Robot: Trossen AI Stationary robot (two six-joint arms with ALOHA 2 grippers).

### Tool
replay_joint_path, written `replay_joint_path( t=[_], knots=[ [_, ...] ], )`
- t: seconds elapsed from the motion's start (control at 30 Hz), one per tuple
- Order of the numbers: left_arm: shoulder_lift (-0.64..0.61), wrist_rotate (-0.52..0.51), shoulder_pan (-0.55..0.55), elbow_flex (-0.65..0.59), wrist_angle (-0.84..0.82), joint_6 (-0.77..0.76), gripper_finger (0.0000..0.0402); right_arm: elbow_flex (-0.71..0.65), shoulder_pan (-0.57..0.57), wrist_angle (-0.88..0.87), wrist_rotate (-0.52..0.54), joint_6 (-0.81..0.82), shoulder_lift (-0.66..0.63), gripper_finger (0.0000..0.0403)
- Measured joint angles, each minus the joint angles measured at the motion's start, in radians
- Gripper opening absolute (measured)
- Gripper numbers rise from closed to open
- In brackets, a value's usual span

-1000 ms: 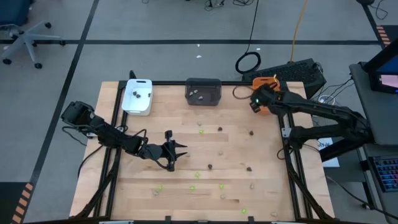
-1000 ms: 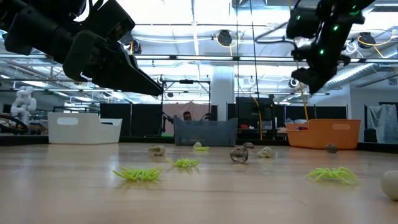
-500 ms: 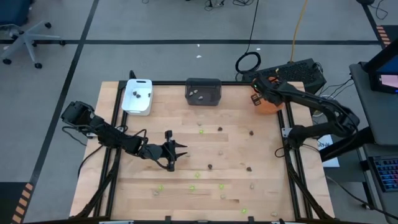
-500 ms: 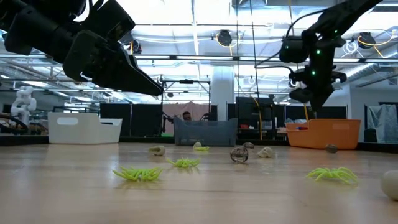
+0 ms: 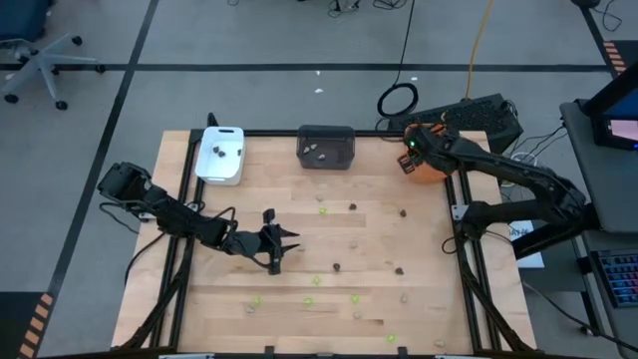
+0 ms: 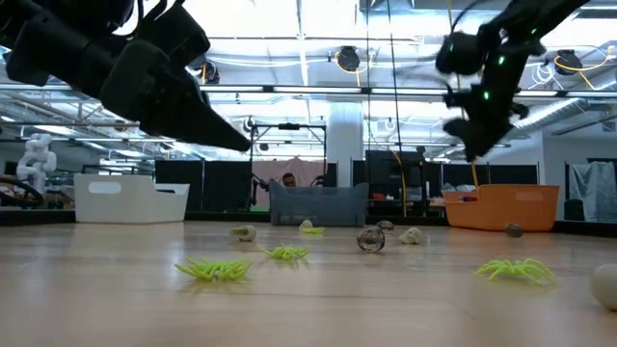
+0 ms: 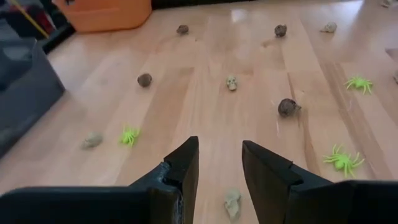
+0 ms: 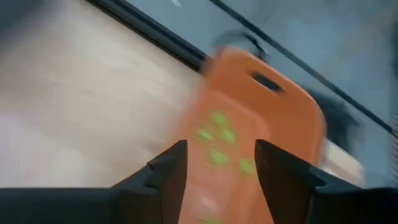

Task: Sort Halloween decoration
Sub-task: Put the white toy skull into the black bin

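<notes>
Right gripper [image 5: 408, 160] hangs above the rectangular orange plastic tray [image 5: 429, 170], jaws spread and empty; its wrist view alone shows lime green pieces [image 8: 219, 138] inside. Left gripper [image 5: 286, 242] hovers mid-desk, jaws spread.

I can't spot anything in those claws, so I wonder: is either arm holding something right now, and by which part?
Nothing is held. The right gripper hangs over the orange tray, jaws apart and empty. The left gripper, over the table, is empty too.

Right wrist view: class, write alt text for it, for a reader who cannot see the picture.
The right end effector, fingers apart and empty, hangs over an orange tray that holds several lime green pieces. The tray sits at the edge of a pale wooden table; the picture is motion-blurred.
</notes>
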Motion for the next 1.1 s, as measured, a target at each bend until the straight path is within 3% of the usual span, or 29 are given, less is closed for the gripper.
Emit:
replay_joint_path(
  t=[0.23,0.43,0.77,1.1],
  knots=[
    [0.000,0.000,0.000,0.000,-0.037,-0.053,0.0127,-0.090,0.290,0.241,-0.043,-0.047,-0.159,0.0171],
    [0.000,0.000,0.001,0.000,-0.034,-0.053,0.0127,-0.235,0.499,0.465,-0.030,-0.069,-0.198,0.0169],
    [0.001,0.001,0.001,0.000,-0.047,-0.069,0.0128,-0.442,0.788,0.963,-0.035,-0.182,-0.098,0.0169],
    [0.066,0.079,0.015,0.000,-0.063,-0.126,0.0169,-0.448,0.932,1.159,-0.034,-0.244,0.081,0.0169]
  ],
)
